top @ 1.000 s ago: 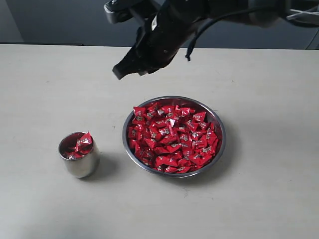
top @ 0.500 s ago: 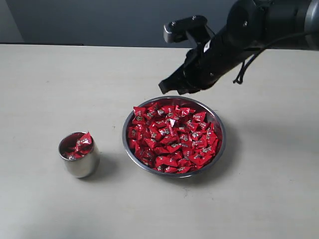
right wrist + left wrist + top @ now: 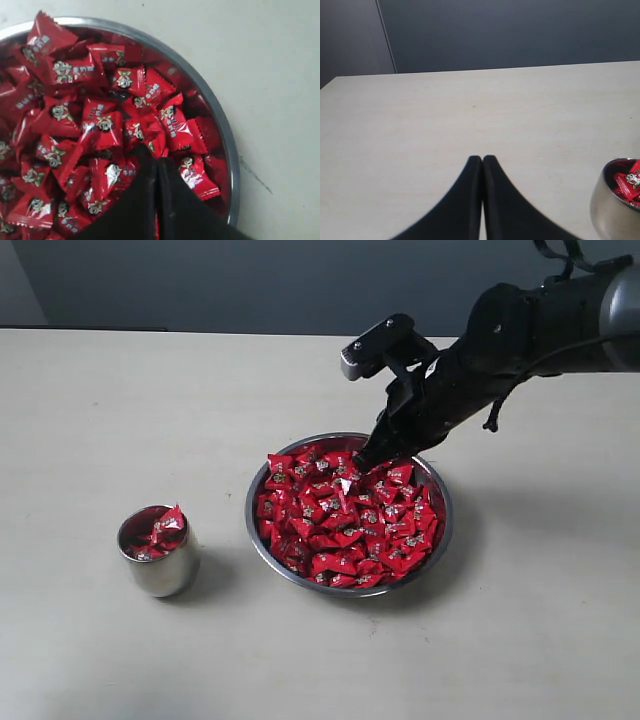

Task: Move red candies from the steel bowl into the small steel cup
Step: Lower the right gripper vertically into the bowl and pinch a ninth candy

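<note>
Filling the steel bowl (image 3: 449,525), red candies (image 3: 345,520) lie beneath the closed right gripper (image 3: 362,462).

On the desk (image 3: 90,410), just right of centre: steel bowl (image 3: 249,525), red candies (image 3: 345,520) heaped inside. Left of it, apart, nearer the near edge: small steel cup (image 3: 162,572), a few candies in it. Right jaws over the bowl's candies.

The right arm (image 3: 530,325) comes in from the right edge of the exterior view and slants down and leftward. The right gripper (image 3: 363,461) points downward, its two black fingers pressed together with no gap. The left gripper (image 3: 482,160) appears only in its own wrist view, fingers likewise meeting tip to tip.
</note>
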Motion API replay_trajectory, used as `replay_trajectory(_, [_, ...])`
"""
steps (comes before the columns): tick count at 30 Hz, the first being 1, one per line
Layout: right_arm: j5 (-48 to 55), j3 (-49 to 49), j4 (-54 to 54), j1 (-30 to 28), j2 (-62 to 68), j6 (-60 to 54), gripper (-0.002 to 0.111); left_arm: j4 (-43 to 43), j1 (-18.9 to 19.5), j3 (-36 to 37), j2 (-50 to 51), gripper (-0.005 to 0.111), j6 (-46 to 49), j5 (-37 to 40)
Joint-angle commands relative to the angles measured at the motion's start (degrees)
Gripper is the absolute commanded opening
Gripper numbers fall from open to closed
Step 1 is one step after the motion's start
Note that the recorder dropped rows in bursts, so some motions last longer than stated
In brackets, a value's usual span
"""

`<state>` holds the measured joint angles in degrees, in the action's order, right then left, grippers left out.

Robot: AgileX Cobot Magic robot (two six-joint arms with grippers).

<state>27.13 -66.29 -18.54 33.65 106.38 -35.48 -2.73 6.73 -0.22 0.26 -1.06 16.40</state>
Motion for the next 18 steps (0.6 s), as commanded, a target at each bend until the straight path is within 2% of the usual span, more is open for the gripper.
replay_trajectory(1, [-0.4, -0.3, 2.1, -0.2, 0.6, -3.4, -0.001, 0.1, 0.0, 0.2, -0.3, 0.000, -0.1, -0.1])
replay_trajectory(9, [18.5, -13.3, 7.0, -0.1, 4.8, -5.1, -0.001, 0.1, 0.0, 0.2, -0.3, 0.000, -0.1, -0.1])
replay_trajectory(18, [28.3, -22.2, 11.4, 2.5, 8.6, -11.3, -0.001, 0.1, 0.0, 0.2, -0.3, 0.000, -0.1, -0.1])
